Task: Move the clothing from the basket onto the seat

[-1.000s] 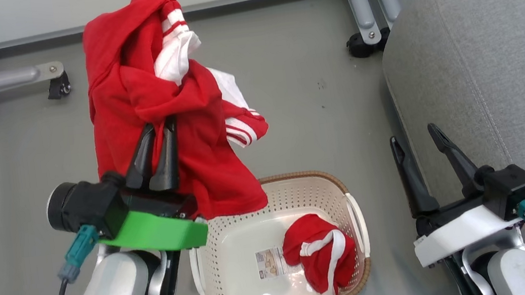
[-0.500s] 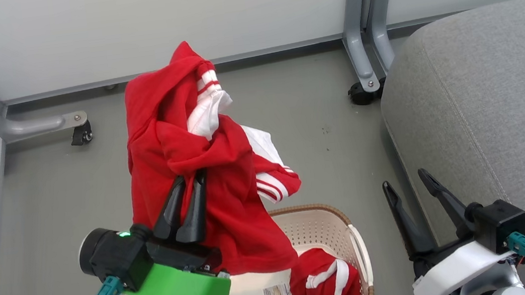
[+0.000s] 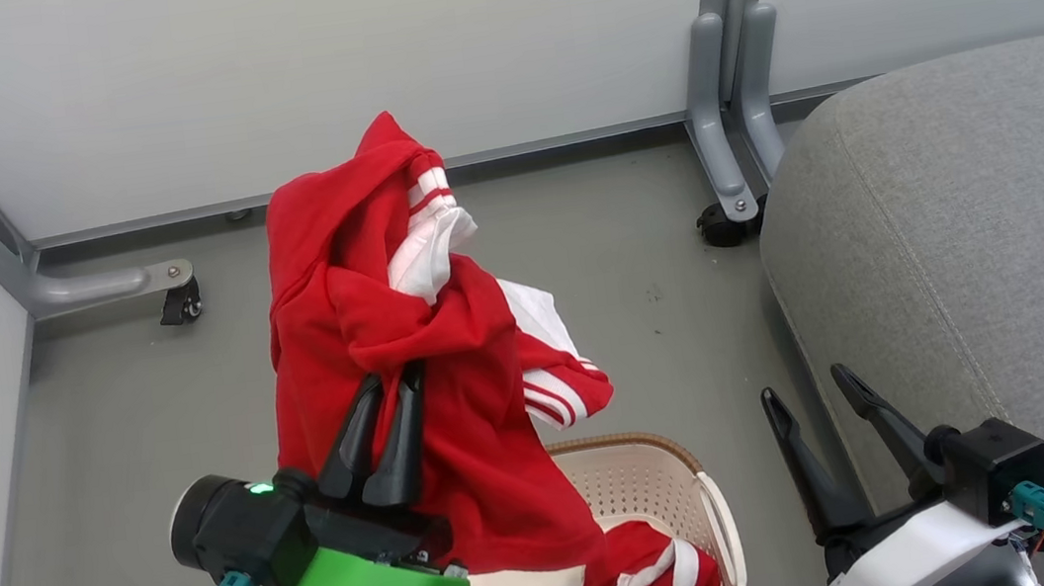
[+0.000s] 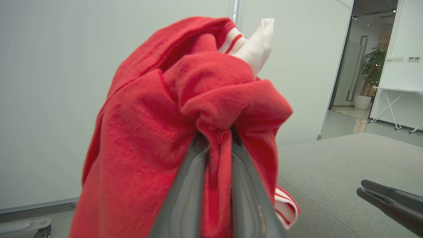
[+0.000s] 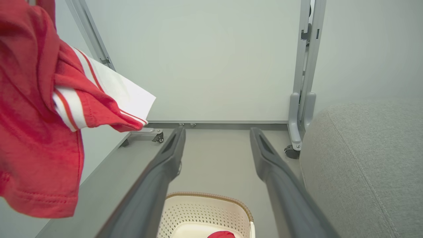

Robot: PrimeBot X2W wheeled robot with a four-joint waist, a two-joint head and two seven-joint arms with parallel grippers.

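Note:
My left gripper (image 3: 390, 379) (image 4: 218, 134) is shut on a large red garment with white panels and striped cuffs (image 3: 409, 347) (image 4: 185, 109) (image 5: 36, 109), which hangs lifted above the floor and over the basket's left side. A second red piece of clothing (image 3: 651, 576) (image 5: 221, 234) lies bunched in the cream perforated basket (image 3: 649, 476) (image 5: 205, 211) at the lower middle. The grey fabric seat (image 3: 973, 238) (image 4: 330, 172) (image 5: 366, 165) fills the right side. My right gripper (image 3: 802, 383) (image 5: 216, 134) stands open and empty beside the seat's left edge, right of the basket.
Pale partition walls (image 3: 304, 61) close the back and left. A grey metal post with a castor (image 3: 724, 109) stands by the seat's far corner, and another castor foot (image 3: 122, 282) juts out at the left. Bare grey floor (image 3: 664, 315) lies between basket and wall.
The head camera has tilted up, so the basket has slid to the bottom edge and more wall shows. The left gripper still holds the red garment; the right gripper stays open.

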